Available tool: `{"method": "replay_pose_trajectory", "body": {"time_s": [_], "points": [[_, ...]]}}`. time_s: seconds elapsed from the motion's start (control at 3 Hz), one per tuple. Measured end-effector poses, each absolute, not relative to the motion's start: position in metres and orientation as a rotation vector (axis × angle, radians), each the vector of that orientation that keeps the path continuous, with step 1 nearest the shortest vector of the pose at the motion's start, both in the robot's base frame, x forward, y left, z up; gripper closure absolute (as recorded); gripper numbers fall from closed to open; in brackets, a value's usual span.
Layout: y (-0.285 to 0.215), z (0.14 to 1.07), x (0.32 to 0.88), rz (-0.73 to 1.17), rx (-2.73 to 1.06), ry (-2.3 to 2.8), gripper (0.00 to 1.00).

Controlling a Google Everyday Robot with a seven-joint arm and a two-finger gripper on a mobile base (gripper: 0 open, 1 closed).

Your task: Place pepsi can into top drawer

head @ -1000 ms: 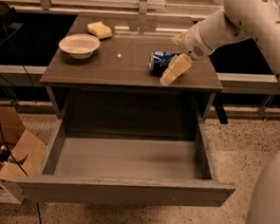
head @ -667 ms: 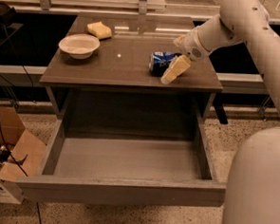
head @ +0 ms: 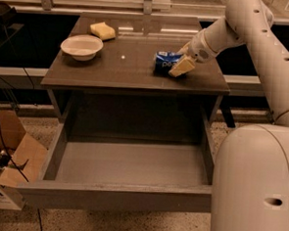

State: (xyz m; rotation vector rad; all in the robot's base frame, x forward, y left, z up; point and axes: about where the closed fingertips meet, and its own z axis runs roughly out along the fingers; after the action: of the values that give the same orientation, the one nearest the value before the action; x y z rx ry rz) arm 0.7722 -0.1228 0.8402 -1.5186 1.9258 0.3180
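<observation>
Drawer [head: 131, 163] stood open at near side; no can inside. Table [head: 122, 72] behind it. Can [head: 163, 61] lay on side on right part of top, toward near edge. Gripper [head: 177, 64] sat at can's right end, touching or just beside; could not tell how far open, or whether it held can. Bowl [head: 81, 46] and sponge [head: 102, 30] far left, well apart from can. Judged step: grasp, lift not yet begun. Next move calls for secure hold, lift clear of top, carry nearward over drawer, lower, release.
</observation>
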Motion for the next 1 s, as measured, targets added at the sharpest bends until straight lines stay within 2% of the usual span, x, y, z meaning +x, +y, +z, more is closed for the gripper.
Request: {"method": "replay_pose_trajectory", "body": {"time_s": [0.33, 0.67, 1.0], "points": [[-0.119, 0.861, 0.759, 0.305, -1.541, 1.909, 0.73], [-0.105, 0.919, 0.704, 0.322, -1.524, 1.818, 1.00], [-0.064, 0.934, 0.643, 0.409, -1.576, 1.763, 1.00]]}}
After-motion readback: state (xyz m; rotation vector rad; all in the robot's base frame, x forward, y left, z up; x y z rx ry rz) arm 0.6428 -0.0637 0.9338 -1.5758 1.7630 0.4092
